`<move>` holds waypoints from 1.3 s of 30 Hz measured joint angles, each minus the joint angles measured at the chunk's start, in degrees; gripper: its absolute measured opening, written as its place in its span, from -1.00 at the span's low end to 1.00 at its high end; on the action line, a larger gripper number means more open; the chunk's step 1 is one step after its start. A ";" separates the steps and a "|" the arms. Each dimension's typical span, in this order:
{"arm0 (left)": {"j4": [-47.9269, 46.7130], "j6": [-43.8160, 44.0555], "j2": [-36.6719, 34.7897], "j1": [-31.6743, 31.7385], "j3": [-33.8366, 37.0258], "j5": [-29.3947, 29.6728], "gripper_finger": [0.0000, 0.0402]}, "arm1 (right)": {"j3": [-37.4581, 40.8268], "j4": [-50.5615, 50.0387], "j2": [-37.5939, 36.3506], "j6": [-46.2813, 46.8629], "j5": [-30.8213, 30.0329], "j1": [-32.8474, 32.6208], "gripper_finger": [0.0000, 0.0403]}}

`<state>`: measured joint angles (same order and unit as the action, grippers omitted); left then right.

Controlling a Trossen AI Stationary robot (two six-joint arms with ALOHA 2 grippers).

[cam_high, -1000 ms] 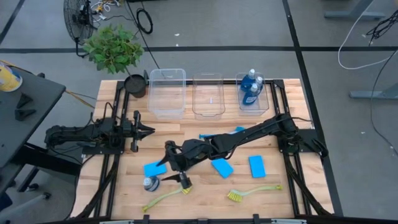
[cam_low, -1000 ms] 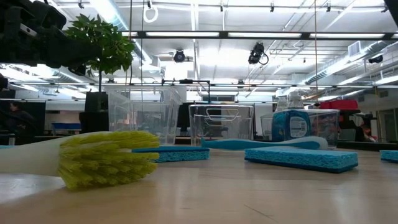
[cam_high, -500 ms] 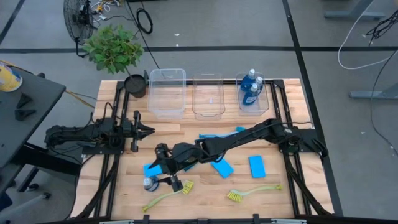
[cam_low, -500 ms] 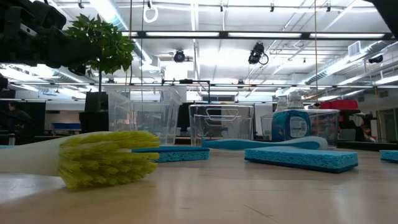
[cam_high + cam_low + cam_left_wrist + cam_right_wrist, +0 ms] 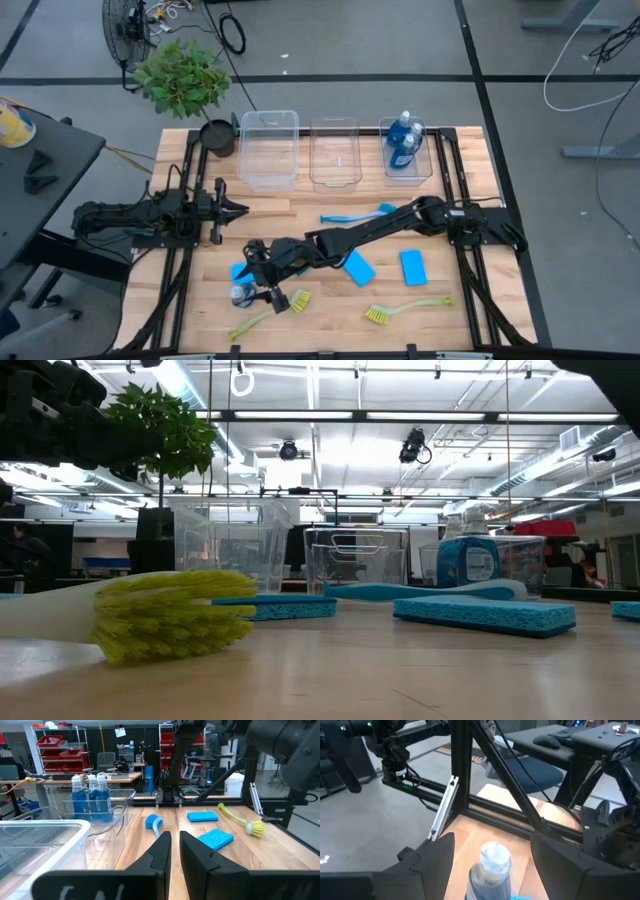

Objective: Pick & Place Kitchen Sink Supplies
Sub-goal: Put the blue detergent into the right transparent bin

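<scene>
Landmark: the row of three clear plastic bins (image 5: 335,150) along the table's far edge.

Right arm is stretched across the table away from the bins, toward the near left corner. Right gripper (image 5: 256,289) sits there with its fingers (image 5: 435,857) spread wide, one on each side of a small blue bottle (image 5: 488,875). The bottle stands upright between them with its pale cap (image 5: 494,854) showing and a gap on each side; no contact visible, not gripped.

Three more blue bottles (image 5: 403,138) stand together in the rightmost bin. The other two bins (image 5: 269,148) look empty.

Left arm lies at the table's left edge, below the potted plant (image 5: 186,80) that stands just left of the bins. Left gripper (image 5: 175,851) has its fingers close together with a narrow slit between, holding nothing.

Between bins and near edge:
- blue brush (image 5: 352,216), nearest the bins
- blue sponge (image 5: 357,268) and a second blue sponge (image 5: 413,267), mid-table
- a further sponge (image 5: 240,271) partly under the right gripper
- yellow-green brush (image 5: 405,308) near the front edge
- second yellow-green brush (image 5: 268,313) just beside the gripped-for bottle, bristle head touching nothing I can make out.
</scene>
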<state>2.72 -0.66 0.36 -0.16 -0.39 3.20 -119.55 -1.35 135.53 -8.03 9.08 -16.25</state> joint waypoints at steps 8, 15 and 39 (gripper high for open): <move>0.00 0.00 0.00 -0.01 -0.01 0.00 -0.78 | 2.07 5.67 0.23 0.00 -0.06 -0.01 0.31; 0.00 0.00 0.00 -0.01 0.00 0.00 -0.78 | 4.18 8.70 0.23 0.00 -1.12 0.01 0.31; 0.00 0.00 0.00 -0.01 -0.01 0.00 -0.78 | 0.58 2.06 1.19 -0.03 -2.60 -2.00 0.31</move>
<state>2.72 -0.66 0.36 -0.17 -0.40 3.20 -118.97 0.71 136.73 -8.06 6.48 -18.24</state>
